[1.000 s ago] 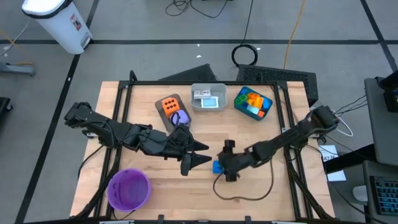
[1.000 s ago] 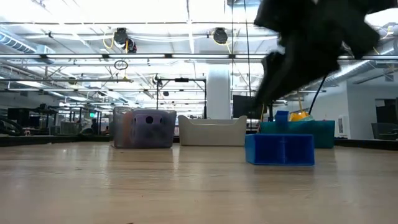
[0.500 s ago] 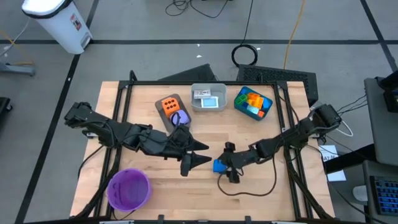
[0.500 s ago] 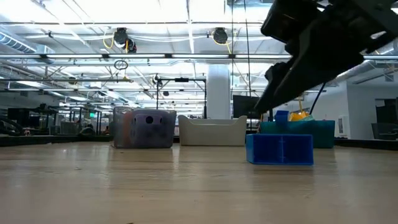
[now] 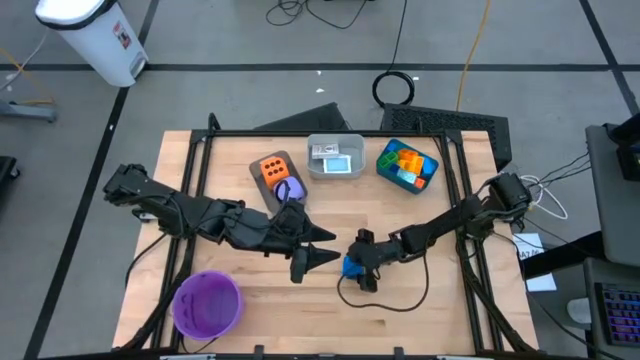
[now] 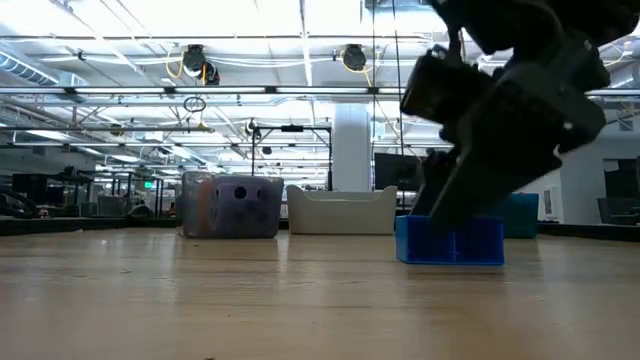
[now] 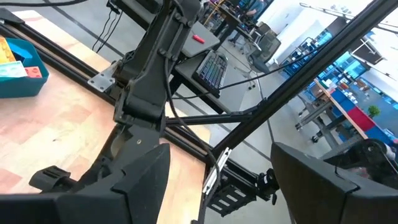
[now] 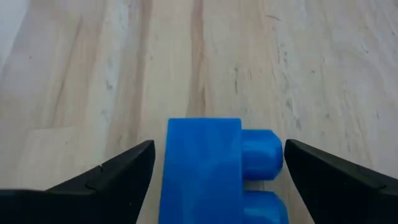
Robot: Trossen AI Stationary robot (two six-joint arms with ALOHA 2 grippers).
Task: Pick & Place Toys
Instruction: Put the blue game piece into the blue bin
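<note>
A blue brick (image 5: 349,267) lies on its side on the wooden table near the middle; its studs (image 8: 260,151) point sideways. My right gripper (image 5: 354,262) is open and low over it, slanting down from the table's right. Its two fingers (image 8: 112,171) stand on either side of the brick (image 8: 202,165), with a gap showing on both sides. In the low view the gripper (image 6: 440,205) hangs just above and in front of the brick (image 6: 455,242). My left gripper (image 5: 322,248) is open and empty, held above the table just left of the brick.
An orange die (image 5: 273,168) and a purple die (image 5: 290,188) sit at the far middle. Beside them are a grey bin (image 5: 335,157) with cards and a teal bin (image 5: 407,165) of bricks. A purple bowl (image 5: 208,303) stands near left. A black cable (image 5: 385,305) loops near the brick.
My right gripper has come down and a little toward the table's left, tipping further downward, until its fingers flank the blue brick. The brick has stayed where it was.
</note>
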